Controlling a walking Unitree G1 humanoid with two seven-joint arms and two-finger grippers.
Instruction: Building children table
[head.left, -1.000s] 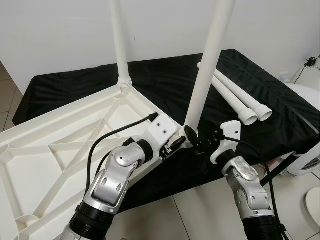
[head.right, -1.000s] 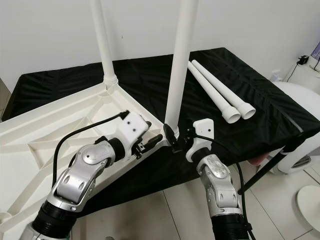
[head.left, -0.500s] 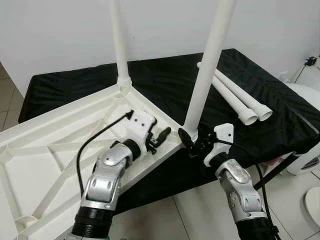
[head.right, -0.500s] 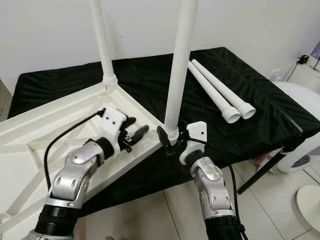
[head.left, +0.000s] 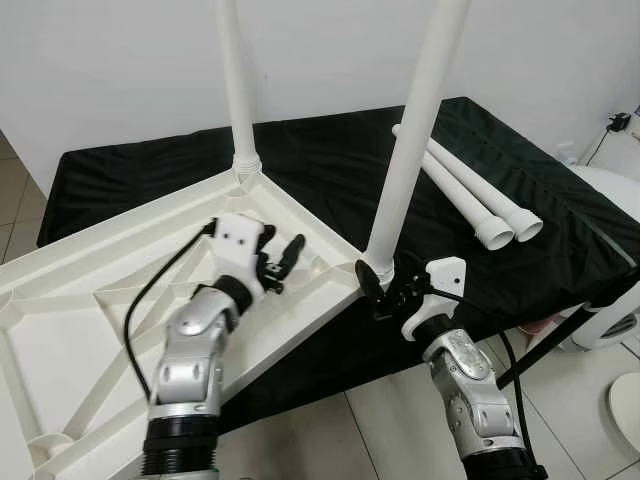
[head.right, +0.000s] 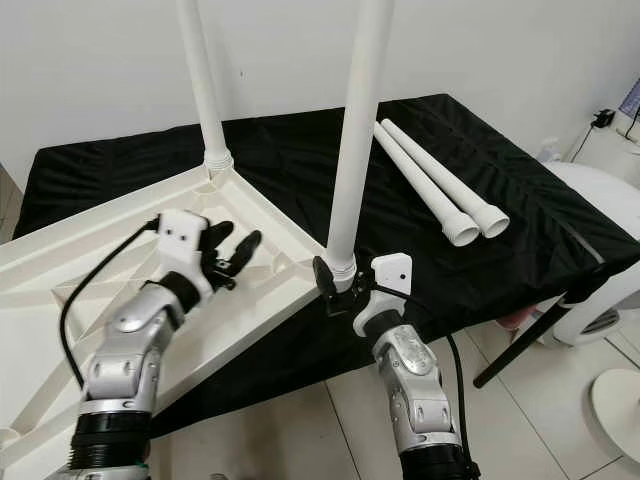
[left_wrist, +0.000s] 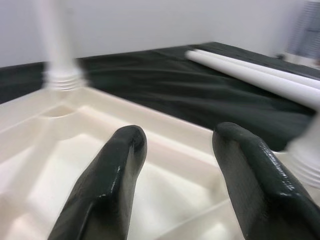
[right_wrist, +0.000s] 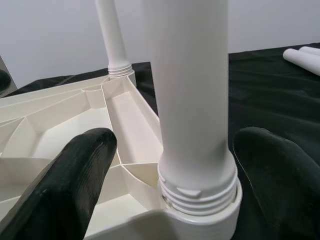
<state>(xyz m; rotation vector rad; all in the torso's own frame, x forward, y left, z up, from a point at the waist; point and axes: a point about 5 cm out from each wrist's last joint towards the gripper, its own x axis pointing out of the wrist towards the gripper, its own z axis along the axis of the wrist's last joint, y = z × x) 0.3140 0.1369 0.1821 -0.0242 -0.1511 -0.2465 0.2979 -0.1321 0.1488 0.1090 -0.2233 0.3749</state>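
The upturned white tabletop (head.left: 120, 300) is laid over the black-draped surface (head.left: 330, 170), with the right tool (head.right: 335, 285) spread open around a stiff, light, smooth screwed-in leg (head.right: 355, 140), best gripped near its threaded base, and the left tool (head.right: 235, 255) held open above the ribs.

White tabletop (head.left: 120, 300) upturned, two legs (head.left: 412, 130) upright, two legs (head.left: 470, 195) lying loose

light: bright, even, soft shadows | head views sharp | left wrist view — blurred, defocused
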